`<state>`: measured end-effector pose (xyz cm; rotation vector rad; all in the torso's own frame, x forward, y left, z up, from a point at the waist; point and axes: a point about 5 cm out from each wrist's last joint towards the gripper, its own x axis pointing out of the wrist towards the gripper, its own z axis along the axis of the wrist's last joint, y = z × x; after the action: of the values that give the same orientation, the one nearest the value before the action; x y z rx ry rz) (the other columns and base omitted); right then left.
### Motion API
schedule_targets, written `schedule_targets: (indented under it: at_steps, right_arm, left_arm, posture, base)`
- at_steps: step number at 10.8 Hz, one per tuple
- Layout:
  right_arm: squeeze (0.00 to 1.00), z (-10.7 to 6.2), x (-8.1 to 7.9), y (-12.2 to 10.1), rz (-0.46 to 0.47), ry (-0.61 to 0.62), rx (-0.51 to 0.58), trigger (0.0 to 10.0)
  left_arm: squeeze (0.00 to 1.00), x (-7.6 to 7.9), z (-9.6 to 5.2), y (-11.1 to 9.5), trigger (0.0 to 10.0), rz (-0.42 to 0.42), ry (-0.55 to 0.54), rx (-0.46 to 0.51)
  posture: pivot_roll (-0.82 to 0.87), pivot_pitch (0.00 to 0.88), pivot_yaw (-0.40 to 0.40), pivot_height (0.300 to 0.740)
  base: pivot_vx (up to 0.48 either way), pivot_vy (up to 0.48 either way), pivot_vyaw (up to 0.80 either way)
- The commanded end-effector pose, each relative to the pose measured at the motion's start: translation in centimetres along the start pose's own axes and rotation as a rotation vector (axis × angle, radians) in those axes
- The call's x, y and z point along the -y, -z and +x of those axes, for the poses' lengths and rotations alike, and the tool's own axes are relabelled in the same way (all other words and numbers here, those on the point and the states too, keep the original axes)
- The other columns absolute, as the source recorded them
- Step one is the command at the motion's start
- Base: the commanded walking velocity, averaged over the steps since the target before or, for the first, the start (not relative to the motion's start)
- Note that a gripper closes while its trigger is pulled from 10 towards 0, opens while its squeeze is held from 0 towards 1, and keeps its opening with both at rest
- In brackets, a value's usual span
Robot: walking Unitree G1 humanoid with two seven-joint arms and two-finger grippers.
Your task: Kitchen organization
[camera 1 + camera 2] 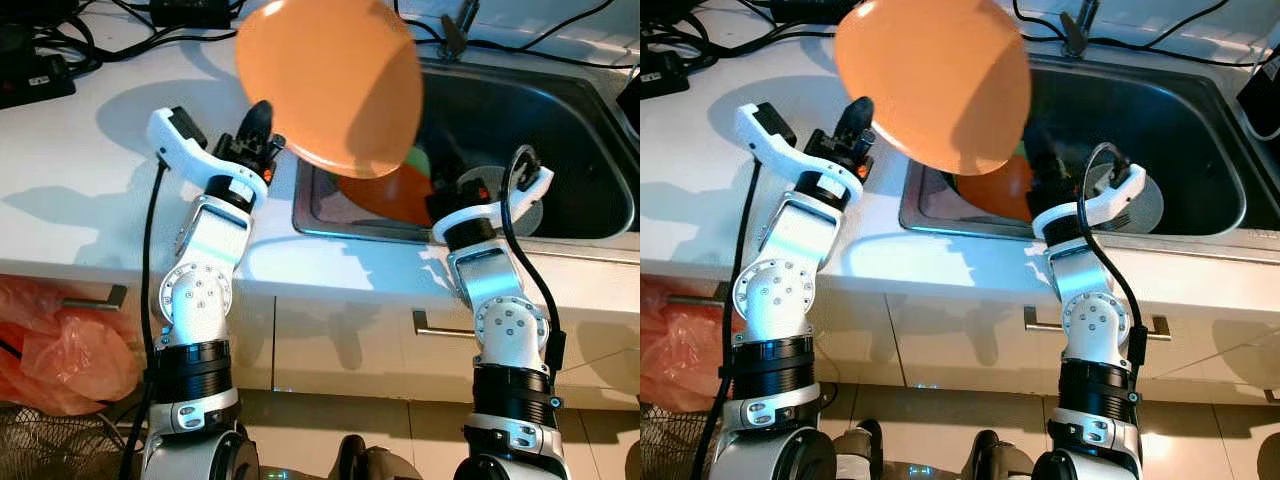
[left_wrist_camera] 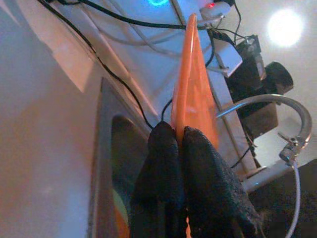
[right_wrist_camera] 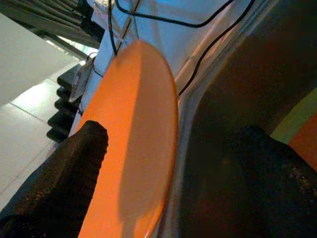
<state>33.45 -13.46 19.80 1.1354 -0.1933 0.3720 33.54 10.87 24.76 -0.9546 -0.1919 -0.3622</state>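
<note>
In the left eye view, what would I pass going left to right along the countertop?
Black cables → left gripper pinching the orange plate by its rim → steel sink → right gripper held above it.

My left gripper (image 2: pixel 179 144) is raised beside the sink (image 1: pixel 590 130), pinching the plate (image 1: pixel 330 80). My right gripper (image 3: pixel 168 163) is held above the sink, fingers spread.

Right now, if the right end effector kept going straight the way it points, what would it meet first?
Probably the orange plate held by the left gripper; the right end effector already points toward that plate, though depth is unclear.
</note>
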Motion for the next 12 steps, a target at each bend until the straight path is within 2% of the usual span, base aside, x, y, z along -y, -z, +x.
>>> schedule_targets:
  at_steps: [1,7,8,12]
  right_arm:
    - [0.0,0.0,-0.2,-0.1,0.014,-0.013,-0.002,10.0]
    - [0.0,-0.1,-0.4,0.0,0.03,-0.023,-0.015,10.0]
    - [0.0,-0.1,-0.4,-0.1,0.03,-0.02,-0.009,0.0]
    - [0.0,-0.2,-0.4,-0.3,0.048,-0.015,0.014,0.0]
  left_arm:
    - [0.0,2.4,0.1,2.8,10.0,-0.126,0.095,-0.047]
    - [0.0,3.3,0.0,4.3,10.0,-0.139,0.145,-0.125]
    - [0.0,3.3,-0.1,4.5,10.0,-0.138,0.142,-0.135]
    - [0.0,2.7,-0.1,4.5,10.0,-0.132,0.114,-0.137]
  posture:
    - [0.14,0.171,-0.066,0.74]
    - [0.14,0.168,-0.063,0.74]
    - [0.14,0.172,-0.062,0.74]
    - [0.14,0.183,-0.061,0.74]
  base:
    - [0.0,0.0,0.0]
    - [0.0,0.0,0.0]
    - [0.0,0.0,0.0]
    - [0.0,0.0,0.0]
